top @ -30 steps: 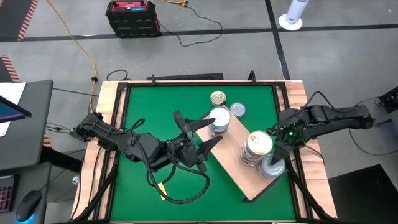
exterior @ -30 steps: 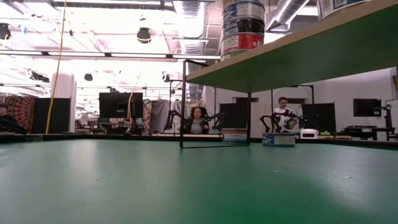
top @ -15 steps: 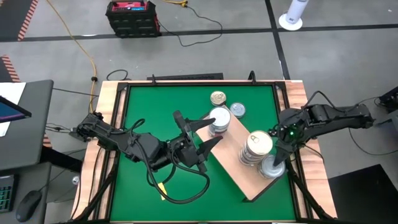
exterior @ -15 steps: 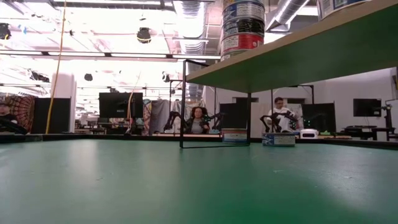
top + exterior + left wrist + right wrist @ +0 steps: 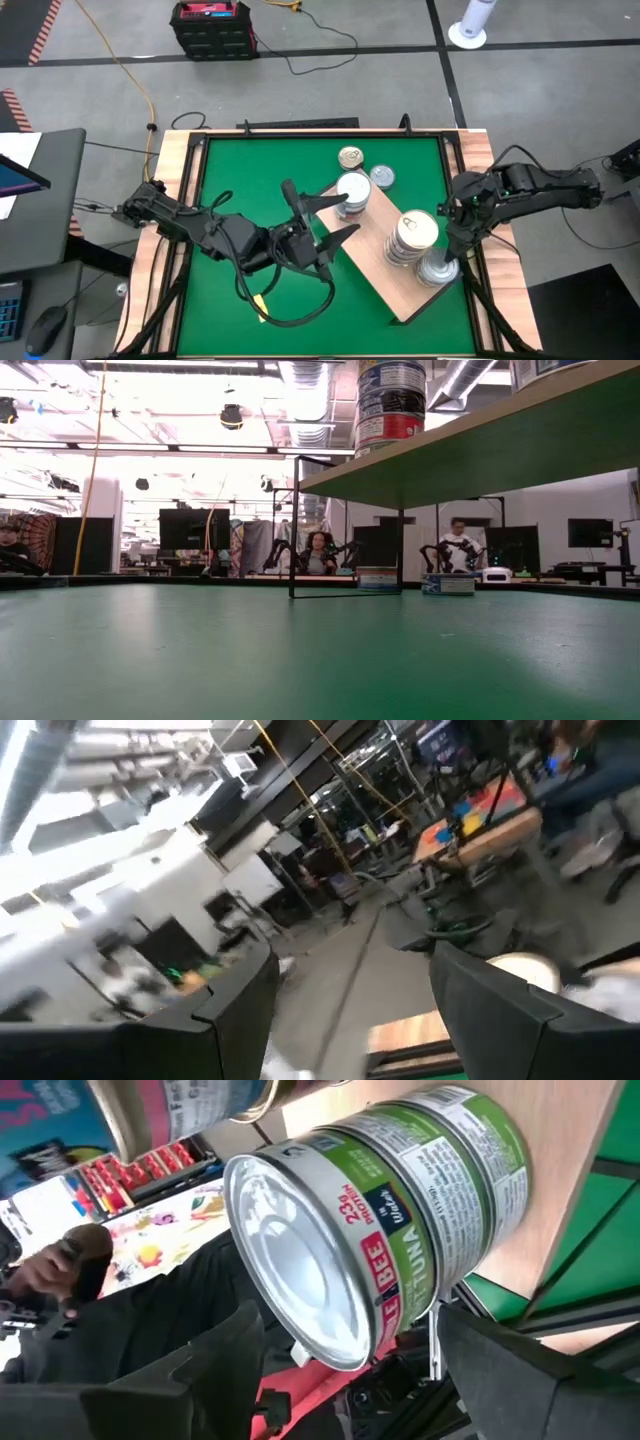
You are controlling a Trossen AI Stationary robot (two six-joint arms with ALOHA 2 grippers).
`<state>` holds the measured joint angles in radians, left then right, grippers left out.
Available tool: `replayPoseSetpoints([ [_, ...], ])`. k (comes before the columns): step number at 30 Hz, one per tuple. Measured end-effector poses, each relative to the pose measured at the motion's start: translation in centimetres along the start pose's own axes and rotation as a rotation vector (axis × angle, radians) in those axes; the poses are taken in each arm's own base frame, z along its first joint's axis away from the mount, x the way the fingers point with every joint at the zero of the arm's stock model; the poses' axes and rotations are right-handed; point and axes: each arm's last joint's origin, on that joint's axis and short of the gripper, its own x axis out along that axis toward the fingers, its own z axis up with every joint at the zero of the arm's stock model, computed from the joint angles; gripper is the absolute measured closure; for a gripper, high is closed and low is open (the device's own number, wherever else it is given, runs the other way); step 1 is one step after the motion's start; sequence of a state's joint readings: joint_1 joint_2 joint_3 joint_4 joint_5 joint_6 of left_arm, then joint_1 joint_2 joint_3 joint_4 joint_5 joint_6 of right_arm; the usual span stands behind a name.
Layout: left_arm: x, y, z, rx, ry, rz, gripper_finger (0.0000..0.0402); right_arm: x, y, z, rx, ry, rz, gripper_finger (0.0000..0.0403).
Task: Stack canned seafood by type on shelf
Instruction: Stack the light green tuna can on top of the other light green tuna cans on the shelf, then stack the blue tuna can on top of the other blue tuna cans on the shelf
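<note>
the right gripper (image 5: 447,252) hangs over the near-right end of the shelf (image 5: 378,270), its fingers spread wide and holding nothing. straight ahead of them, between the tips, stands a short stack of green-label tuna tins (image 5: 400,1230) — in the high view it is the silver-topped stack (image 5: 436,268) at the shelf's right corner. the stack's axis is upright, and the fingers are drawing back from its round sides; this arm is by far the nearer one.

just beside it, toward the table's middle, stands a taller stack (image 5: 411,238), nearly touching — by my reading the thing most likely to be knocked if the fingers were to close. a third stack (image 5: 350,193) sits at the shelf's far end, and two loose tins (image 5: 366,166) lie on the green mat beyond it.

the left gripper (image 5: 326,215) hovers over the mat near the shelf's far end — fingers apart, empty, one tip close to that third stack.
</note>
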<state>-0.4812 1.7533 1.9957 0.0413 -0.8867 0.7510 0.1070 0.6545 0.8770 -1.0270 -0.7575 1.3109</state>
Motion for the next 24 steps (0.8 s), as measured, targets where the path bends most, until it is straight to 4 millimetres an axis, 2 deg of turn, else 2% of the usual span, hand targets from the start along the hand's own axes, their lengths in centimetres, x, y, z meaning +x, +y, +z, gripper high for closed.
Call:
replayPoseSetpoints([
  [4, 0.2, -0.3, -0.7, -0.188, -0.019, -0.173, 0.0152, -1.0, 0.4, -0.5, -0.024, -0.046, -0.002, 0.0085],
  [8, 0.9, -1.0, -2.7, -0.281, 0.105, -0.305, 0.0152, -2.1, 0.1, -0.8, -0.050, -0.159, -0.055, 0.0085],
  [11, 1.0, -0.6, -3.4, -0.339, 0.163, -0.367, 0.0152, -2.5, -0.2, -0.7, -0.054, -0.248, -0.108, 0.0085],
  [17, -0.3, 0.8, -3.4, -0.399, 0.193, -0.393, 0.0152, -3.1, -1.3, -0.5, -0.027, -0.445, -0.263, 0.0085],
  [20, -0.8, 0.1, -4.1, -0.425, 0.193, -0.386, 0.0152, -3.4, -1.6, -0.2, 0.028, -0.579, -0.330, 0.0085],
  [24, -1.6, -1.5, -6.2, -0.456, 0.205, -0.385, 0.0152, -3.8, -1.7, 0.5, 0.107, -0.764, -0.386, 0.0085],
])
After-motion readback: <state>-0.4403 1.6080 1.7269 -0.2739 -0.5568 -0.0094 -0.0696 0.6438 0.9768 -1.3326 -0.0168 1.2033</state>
